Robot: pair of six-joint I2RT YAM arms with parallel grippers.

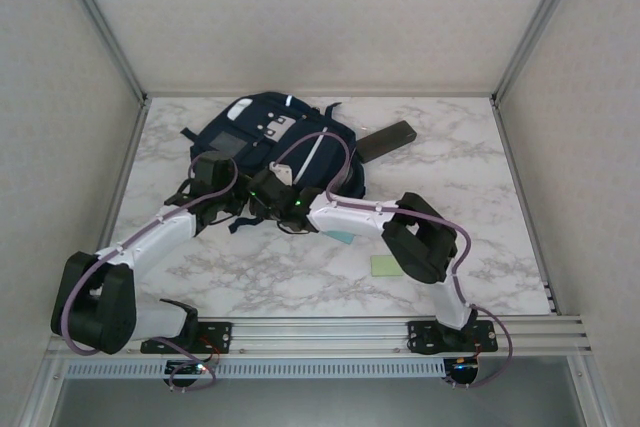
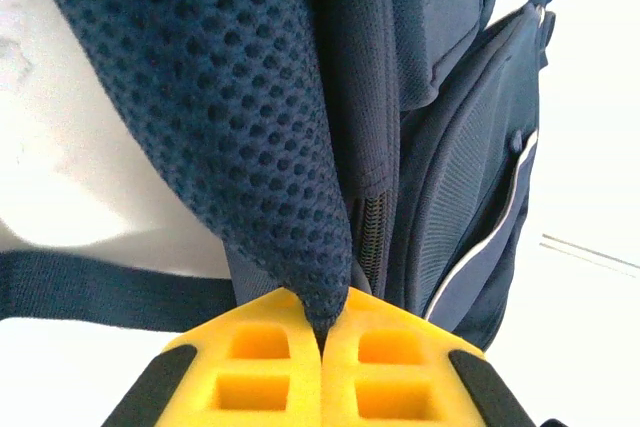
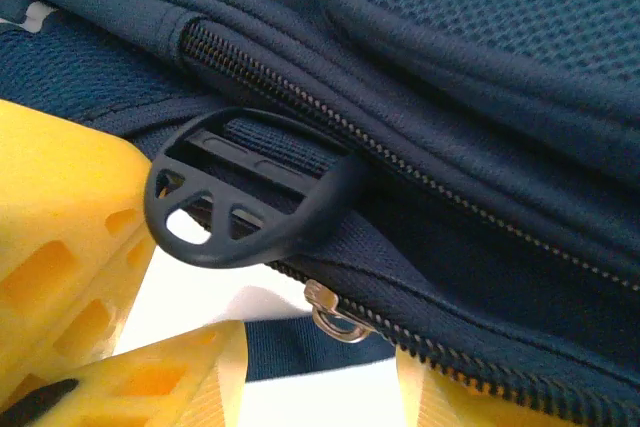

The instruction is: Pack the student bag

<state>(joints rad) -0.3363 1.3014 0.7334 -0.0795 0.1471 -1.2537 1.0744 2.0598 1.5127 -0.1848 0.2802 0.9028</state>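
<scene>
The bag [image 1: 265, 132] lies flat on the bench [image 1: 480, 187] in the upper centre of the top view, patches facing up. Its long axis seems to run from upper left to lower right of that frame, with straps trailing toward the bottom left; which end is the top I cannot tell. The left gripper [image 2: 322, 319] has its jaws fully closed, pinching the edge of a padded mesh strap [image 2: 230, 117]. The right gripper [image 3: 310, 362] has its jaws partly apart with nothing clamped. They sit at the bottom of the right wrist view, just below the zip [image 3: 420, 182], with the zip ring [image 3: 335, 319] between them. The zip looks open to the right of its slider. The main risk is the right jaws closing on the wrong thing. The black buckle [image 3: 250, 202] and its webbing lie across the zip just beside the ring, so a slight misaim would catch the webbing or fabric instead. A pull on the ring could also drag the whole bag. The left hold is on a loose strap, not the body, so it may anchor poorly or slip off the mesh. Both arms crowd the bag's lower edge in the top view, so their cables could foul. A sliding bag could push the dark case [image 1: 385, 139] at its upper right.
</scene>
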